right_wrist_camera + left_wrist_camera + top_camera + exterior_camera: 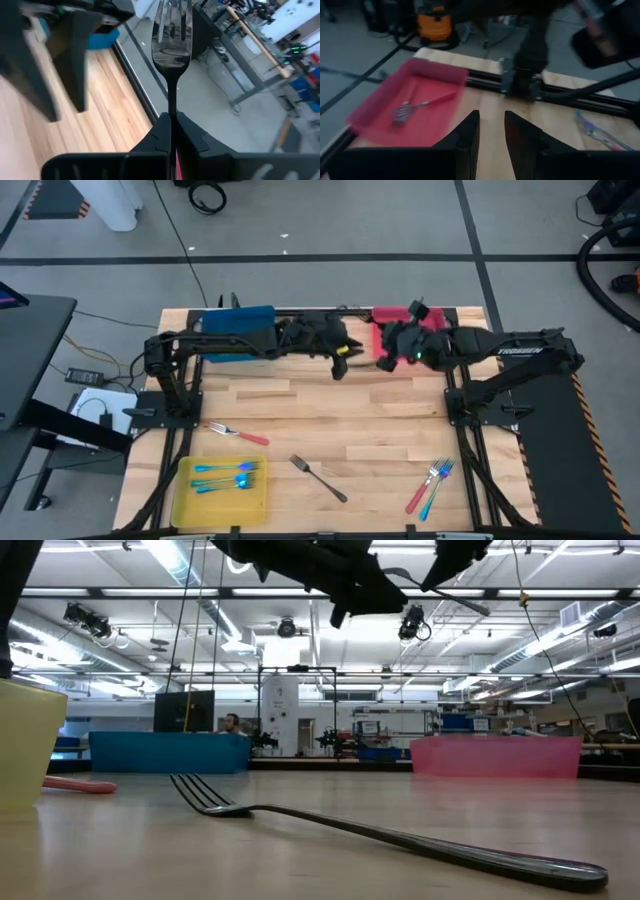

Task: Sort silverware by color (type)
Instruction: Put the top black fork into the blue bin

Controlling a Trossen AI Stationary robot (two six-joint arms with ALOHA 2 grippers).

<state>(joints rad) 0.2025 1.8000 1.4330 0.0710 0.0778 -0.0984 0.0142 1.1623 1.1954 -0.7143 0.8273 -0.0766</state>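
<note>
A: From above, what lies on the counter (300,405)?

B: A yellow tray (220,492) at the near left holds blue-handled forks (225,475). Just beyond it lies a red-handled fork (238,433). A grey metal fork (318,478) lies near the middle front, and a red-handled and a blue-handled fork (431,485) lie together at the near right. At the far edge sit a blue tray (240,332) and a red tray (395,330). Both arms meet between those trays: the left end effector (343,360) and the right end effector (385,360) are close together.

A: And at table height?

B: The grey metal fork (380,835) stretches across the foreground, tines up. Both arms hang overhead; a dark fork (440,595) juts from them.

A: The left wrist camera?

B: The left end effector (491,131) is released, a narrow gap between its fingers, nothing in it. The red tray (405,107) holds a red-handled fork (417,106).

A: The right wrist camera?

B: The right end effector (171,125) is clenched on the handle of a dark metal fork (171,35), tines pointing away.
</note>
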